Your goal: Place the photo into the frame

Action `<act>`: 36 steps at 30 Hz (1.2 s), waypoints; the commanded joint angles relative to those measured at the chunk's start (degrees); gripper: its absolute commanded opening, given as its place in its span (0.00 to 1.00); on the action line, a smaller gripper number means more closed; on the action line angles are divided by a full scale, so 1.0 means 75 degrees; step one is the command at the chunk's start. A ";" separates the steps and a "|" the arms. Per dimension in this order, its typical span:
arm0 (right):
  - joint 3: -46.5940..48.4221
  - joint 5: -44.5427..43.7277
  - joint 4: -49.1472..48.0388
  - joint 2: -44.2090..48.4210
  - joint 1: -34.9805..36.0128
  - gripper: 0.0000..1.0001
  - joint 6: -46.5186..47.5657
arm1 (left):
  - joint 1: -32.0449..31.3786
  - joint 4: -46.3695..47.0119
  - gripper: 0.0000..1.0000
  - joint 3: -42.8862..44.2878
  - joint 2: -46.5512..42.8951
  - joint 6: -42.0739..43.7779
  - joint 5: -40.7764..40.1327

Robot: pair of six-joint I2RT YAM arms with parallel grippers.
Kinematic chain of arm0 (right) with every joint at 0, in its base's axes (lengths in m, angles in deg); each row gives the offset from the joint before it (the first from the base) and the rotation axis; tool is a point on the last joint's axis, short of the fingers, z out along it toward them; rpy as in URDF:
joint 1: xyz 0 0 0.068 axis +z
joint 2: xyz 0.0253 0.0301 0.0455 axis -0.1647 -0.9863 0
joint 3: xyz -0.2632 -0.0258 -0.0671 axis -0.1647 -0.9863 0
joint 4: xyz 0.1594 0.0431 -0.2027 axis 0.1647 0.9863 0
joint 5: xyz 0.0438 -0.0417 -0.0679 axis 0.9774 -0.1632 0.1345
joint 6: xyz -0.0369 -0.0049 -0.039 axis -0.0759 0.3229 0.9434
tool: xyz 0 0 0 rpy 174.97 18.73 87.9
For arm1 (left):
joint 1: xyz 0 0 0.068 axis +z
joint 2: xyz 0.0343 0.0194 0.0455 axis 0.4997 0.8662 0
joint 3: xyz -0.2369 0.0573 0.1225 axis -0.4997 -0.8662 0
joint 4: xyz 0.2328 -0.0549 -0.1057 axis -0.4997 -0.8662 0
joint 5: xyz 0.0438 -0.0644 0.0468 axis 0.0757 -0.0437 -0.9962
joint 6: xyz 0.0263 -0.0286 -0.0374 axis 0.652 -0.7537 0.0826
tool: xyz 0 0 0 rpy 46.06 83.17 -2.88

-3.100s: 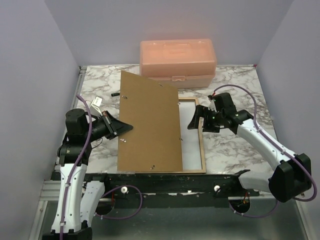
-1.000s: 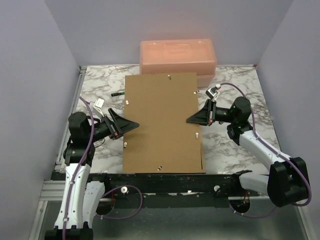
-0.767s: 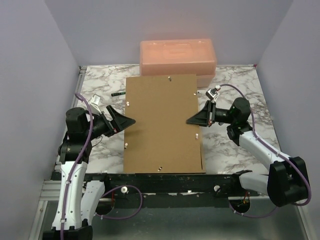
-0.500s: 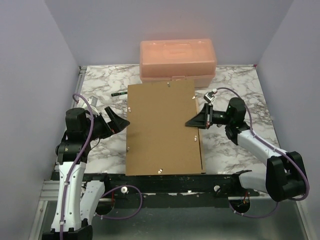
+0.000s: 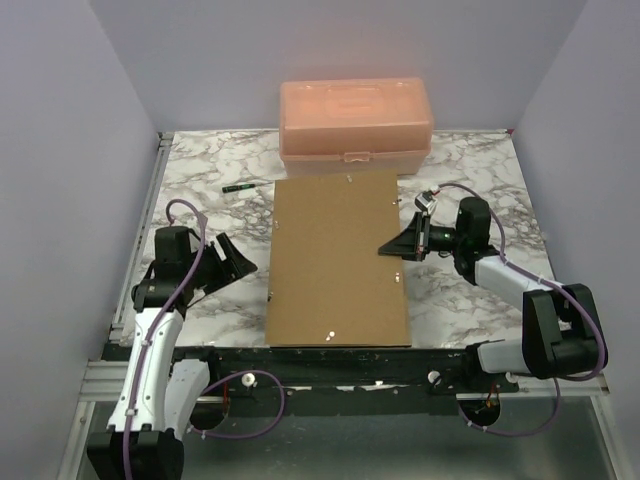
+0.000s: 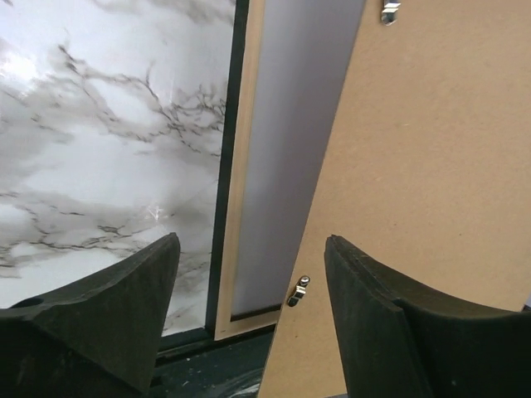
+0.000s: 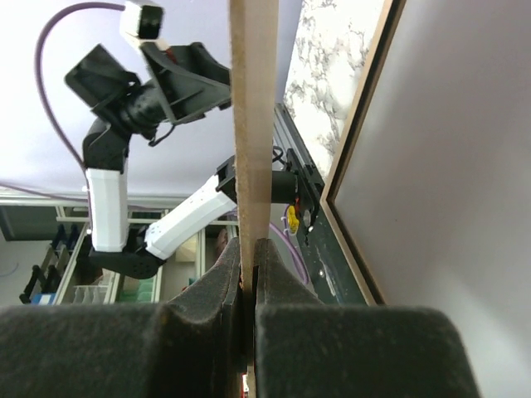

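The right end effector (image 7: 247, 257) is clamped on the right edge of the backing panel (image 5: 335, 260), holding it tilted above the frame (image 6: 241, 166). The frame lies back-up toward the near edge of the surface (image 5: 200, 180). The pale photo (image 6: 286, 149) seems seated inside it. The left end effector (image 6: 250, 242) stands wide and empty. The next move is probably to lower the panel squarely into the recess.

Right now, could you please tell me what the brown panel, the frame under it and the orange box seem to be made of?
The brown panel: probably fibreboard, matt, uniform tan with no grain. The frame: back looks like pale wood or wood-look board, outer edge black. The box: translucent orange-pink plastic, moulded lid and latch, slight sheen.
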 commanded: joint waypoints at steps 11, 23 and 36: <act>0.0086 0.0361 0.0985 -0.0097 -0.0147 0.01 0.1010 | -0.1339 0.2992 0.64 -0.1669 0.2020 -0.1091 0.0198; 0.0128 0.0245 0.1511 0.0005 -0.0333 0.00 0.1258 | -0.1820 0.4143 0.59 -0.2062 0.2883 -0.1265 -0.0179; 0.0265 -0.0014 0.2631 0.0011 -0.0444 0.01 0.2050 | -0.1794 0.2464 0.79 -0.1441 0.1478 -0.1054 -0.1347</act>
